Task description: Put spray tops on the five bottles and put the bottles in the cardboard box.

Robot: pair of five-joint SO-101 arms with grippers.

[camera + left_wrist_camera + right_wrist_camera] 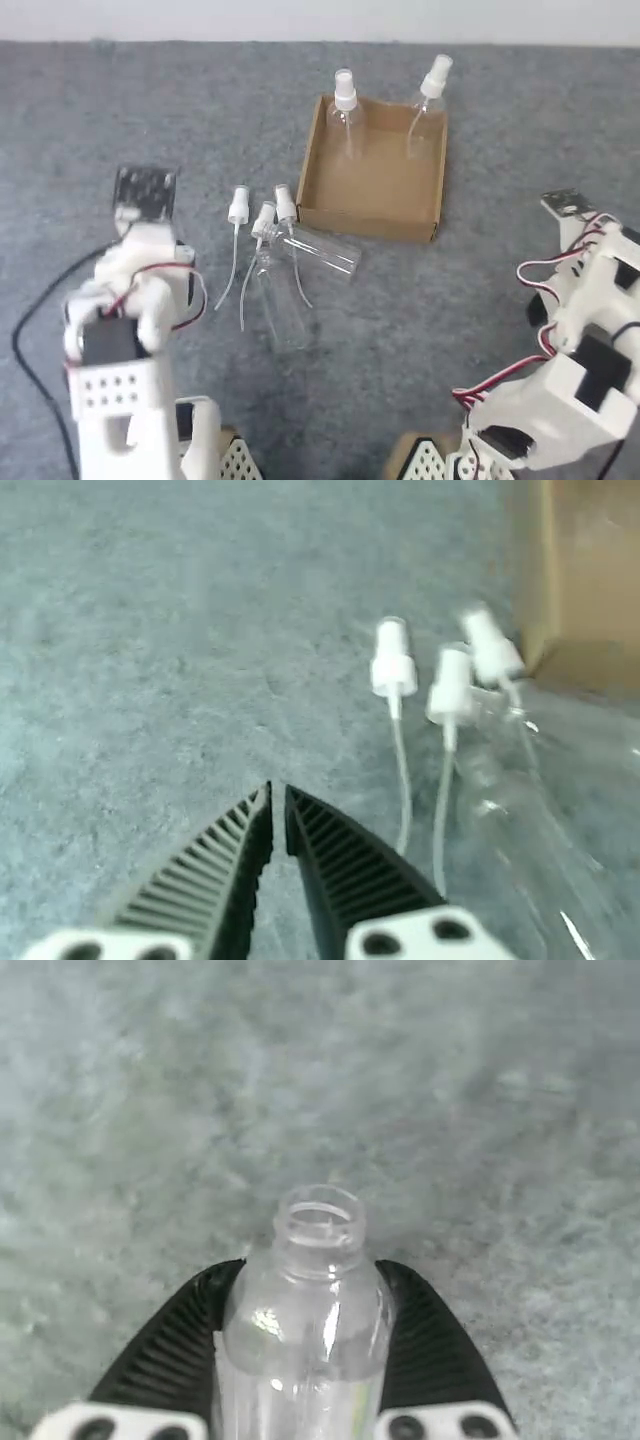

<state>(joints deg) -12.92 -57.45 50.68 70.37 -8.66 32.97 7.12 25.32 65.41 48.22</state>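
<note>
Two clear bottles with white spray tops stand in the cardboard box. In front of the box, three loose spray tops lie on the carpet, their tubes pointing toward me. Two open bottles lie beside them. My left gripper is shut and empty, hovering left of the spray tops. My right gripper is shut on an open-necked clear bottle over bare carpet, far right of the box. In the high view this gripper sits at the right edge.
Grey carpet covers the whole work surface. The box has free room in its front half. Bare carpet lies between the two arms and left of the spray tops.
</note>
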